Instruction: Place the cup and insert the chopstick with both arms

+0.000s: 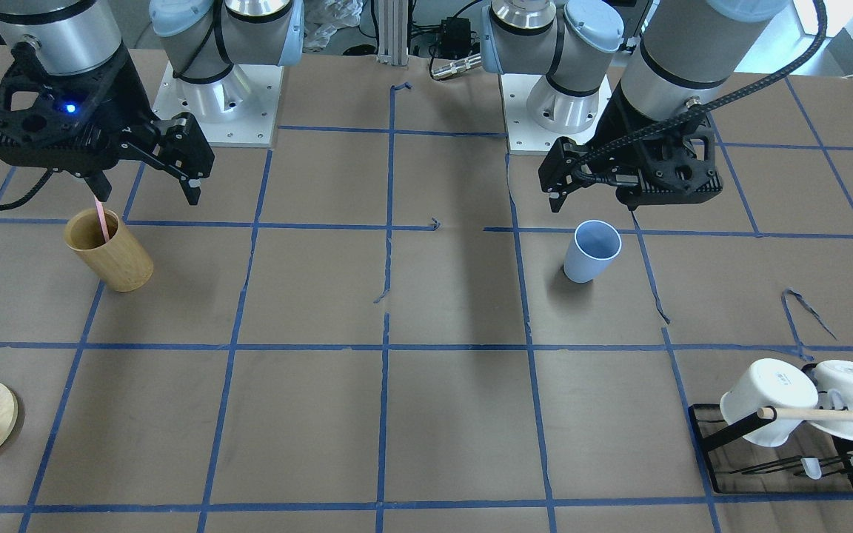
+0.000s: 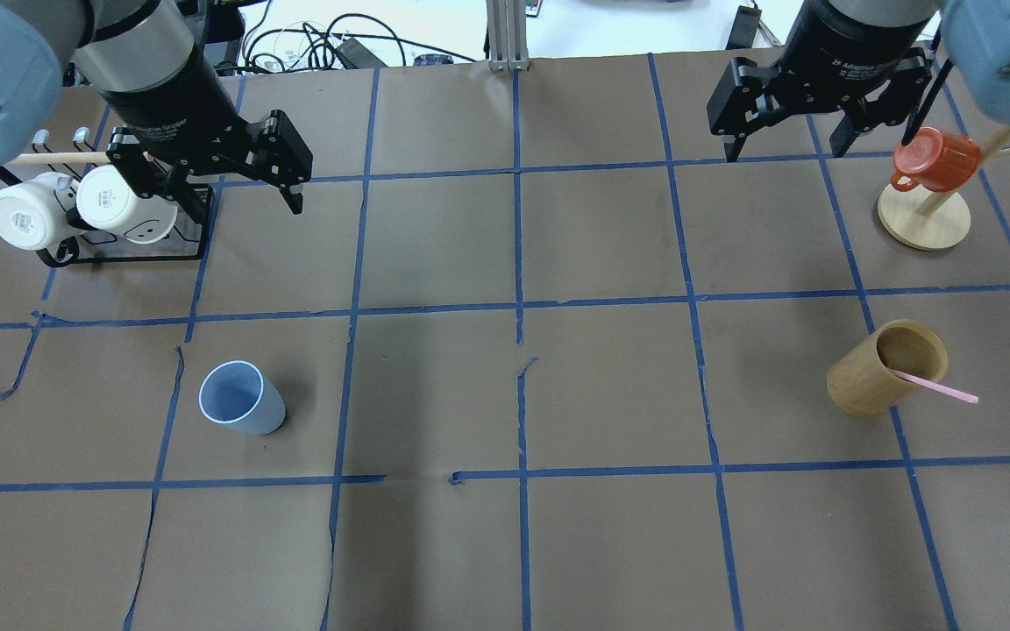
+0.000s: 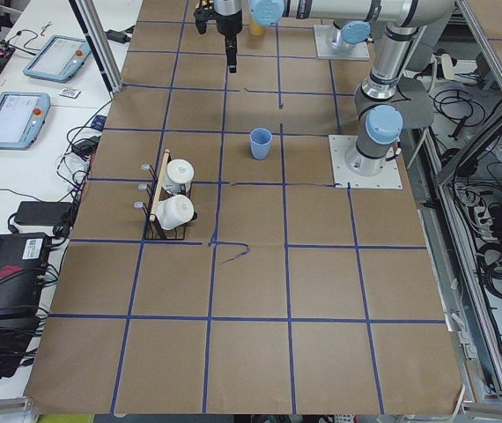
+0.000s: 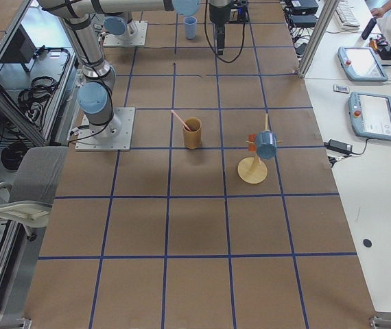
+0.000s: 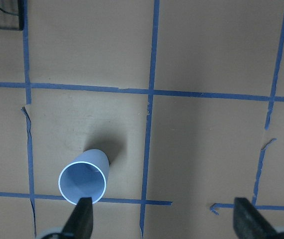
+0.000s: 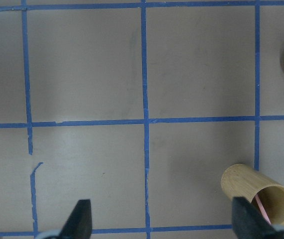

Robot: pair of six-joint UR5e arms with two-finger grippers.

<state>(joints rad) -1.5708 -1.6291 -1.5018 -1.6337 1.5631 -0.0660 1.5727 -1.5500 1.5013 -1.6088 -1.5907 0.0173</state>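
Spread wide and holding nothing: left gripper (image 1: pixel 591 198) and right gripper (image 1: pixel 146 194), above a brown paper-covered table (image 2: pixel 601 526) gridded in blue tape. Alongside, a bench with tablets (image 4: pixel 374 116). Upright, mouth up, near the left gripper: the cup (image 2: pixel 242 403). Slanted in the wooden cup (image 2: pixel 860 386), upper end over the rim toward the robot: the chopstick (image 2: pixel 935 386).

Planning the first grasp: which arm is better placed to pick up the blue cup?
Left. The cup stands near the open left gripper, showing in its wrist view; the right gripper hangs across the table by the wooden cup.
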